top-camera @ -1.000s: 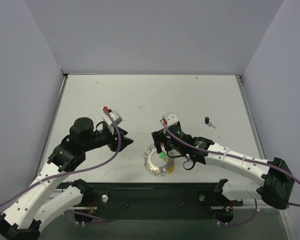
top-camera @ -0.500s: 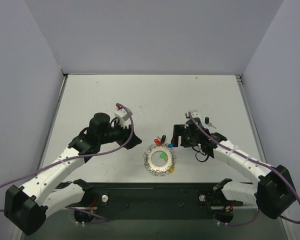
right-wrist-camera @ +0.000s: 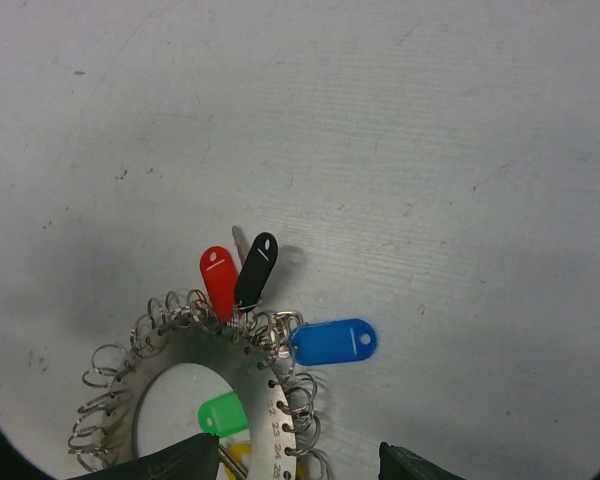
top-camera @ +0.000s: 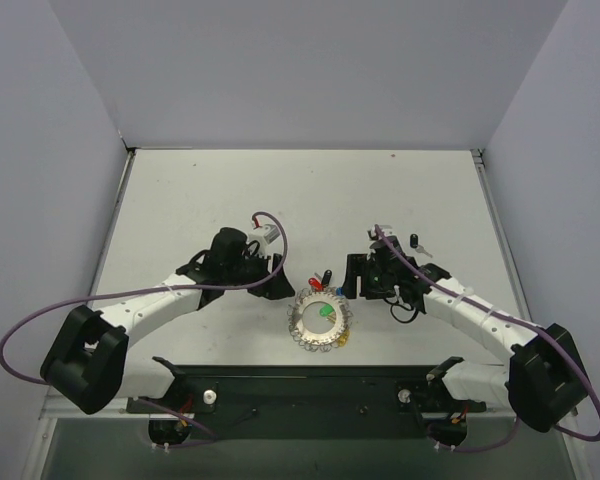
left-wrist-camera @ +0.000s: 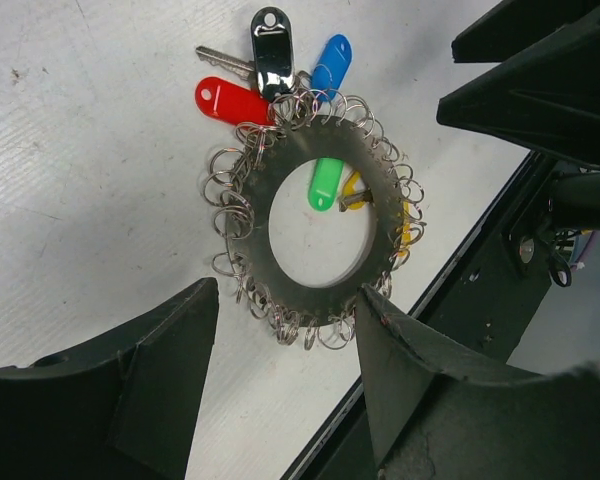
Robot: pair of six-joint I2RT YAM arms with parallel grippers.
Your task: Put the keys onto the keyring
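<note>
The keyring [top-camera: 320,322] is a flat toothed silvery ring with many small wire loops, lying near the table's front edge. Red [left-wrist-camera: 230,100], black [left-wrist-camera: 271,50] and blue [left-wrist-camera: 330,62] key tags fan out from its far rim. A green tag [left-wrist-camera: 325,183] lies in its hole and a yellow one [right-wrist-camera: 235,455] shows partly under it. My left gripper [top-camera: 280,285] is open and empty just left of the ring. In the left wrist view its fingers [left-wrist-camera: 170,370] flank the ring [left-wrist-camera: 310,300]. My right gripper [top-camera: 352,275] is open and empty, just right of the ring [right-wrist-camera: 275,420].
A loose key with a black head [top-camera: 417,243] lies on the table behind the right arm. The table's black front rail [top-camera: 310,385] runs just in front of the ring. Grey walls close in the back and both sides.
My right gripper has drawn back from over the ring to its right, leaving the red, black and blue tags showing. My left arm has stretched right, toward the ring.
</note>
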